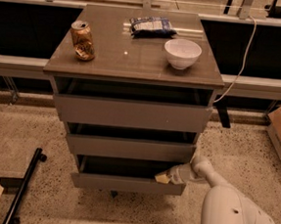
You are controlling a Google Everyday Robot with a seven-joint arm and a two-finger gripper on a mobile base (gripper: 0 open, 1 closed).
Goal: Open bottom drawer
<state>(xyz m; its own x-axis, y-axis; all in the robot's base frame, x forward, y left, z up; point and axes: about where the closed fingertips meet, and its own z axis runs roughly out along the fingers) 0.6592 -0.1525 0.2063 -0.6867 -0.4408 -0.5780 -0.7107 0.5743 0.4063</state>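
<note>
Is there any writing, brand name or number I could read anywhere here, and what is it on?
No text can be read.
Can: printed pattern, too blurred to read.
Bag: light markings, too blurred to read.
Bowl: plain, no text.
Bottom drawer: plain front, no label.
End effector, at that drawer's upper right edge: no marking shows.
</note>
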